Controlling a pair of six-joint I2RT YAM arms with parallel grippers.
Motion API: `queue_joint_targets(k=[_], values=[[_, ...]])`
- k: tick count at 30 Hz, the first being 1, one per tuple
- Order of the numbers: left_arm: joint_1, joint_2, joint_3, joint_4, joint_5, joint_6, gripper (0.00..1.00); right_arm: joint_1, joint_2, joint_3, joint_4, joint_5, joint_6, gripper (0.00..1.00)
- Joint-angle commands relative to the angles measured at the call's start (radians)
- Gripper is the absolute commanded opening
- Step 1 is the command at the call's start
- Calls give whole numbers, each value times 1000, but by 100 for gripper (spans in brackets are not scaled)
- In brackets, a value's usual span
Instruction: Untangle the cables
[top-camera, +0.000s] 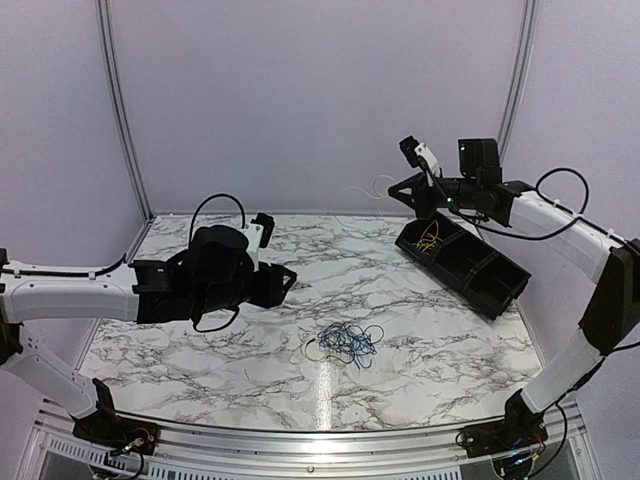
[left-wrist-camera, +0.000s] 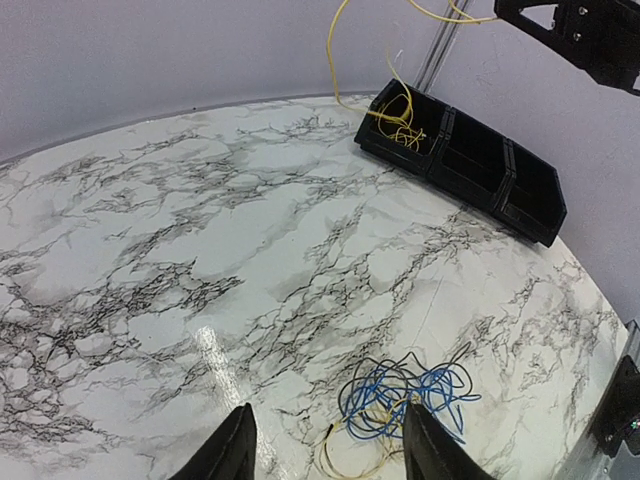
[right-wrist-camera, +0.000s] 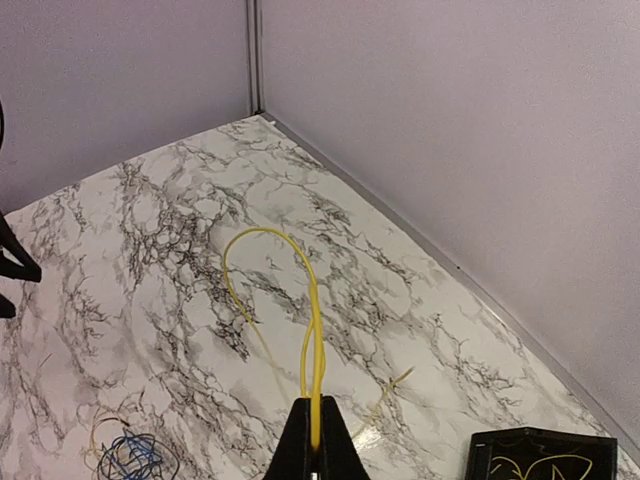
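The left gripper (top-camera: 284, 279) hung above the counter (top-camera: 200, 350) at mid-left, its fingers set wide apart with nothing between them; the left wrist view confirmed this left gripper (left-wrist-camera: 330, 452) empty. At about 5 o'clock from it, near the counter's centre, lay the blue cable tangle (top-camera: 348, 342), a loose knot of very thin, springy loops overlapping one another, with a pale yellow loop (left-wrist-camera: 345, 468) showing at its 7 o'clock edge. A black strand could be made out. Toward 2 o'clock, the right gripper (right-wrist-camera: 318, 440) was raised clear of the counter and closed tight on a yellow cable (right-wrist-camera: 315, 340), which arched up from the pinch in a tall, narrow hairpin. The left wrist view showed that same yellow cable hanging free in front of a separate yellow coil (left-wrist-camera: 400, 125) lying in the end compartment of the bin (top-camera: 470, 268), a rigid black tray of three compartments set at an angle at the counter's far right. In my judgement, the step in hand was settling the yellow strand into that compartment. It would be done well by lowering slowly over the compartment, since so light and stiff a wire could spring back over the rim. The glossy marble-patterned counter offers little grip, so the blue tangle would likely slide if pulled sideways; one gripper should pin it while the other draws a single loop upward.
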Motion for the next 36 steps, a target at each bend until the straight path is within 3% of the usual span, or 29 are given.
queue_joint_targets(k=[1, 5, 10, 17, 36], values=[[3, 54, 154, -174, 22, 140, 54, -40, 56, 87, 18, 114, 19, 0], [9, 126, 280, -243, 12, 211, 62, -101, 125, 166, 34, 181, 20, 0], [37, 195, 345, -246, -55, 282, 63, -172, 208, 244, 47, 230, 20, 0], [136, 160, 201, -166, -30, 189, 63, -249, 303, 292, 40, 282, -9, 0], [137, 122, 195, -164, -28, 208, 64, -339, 357, 210, 48, 348, -25, 0]])
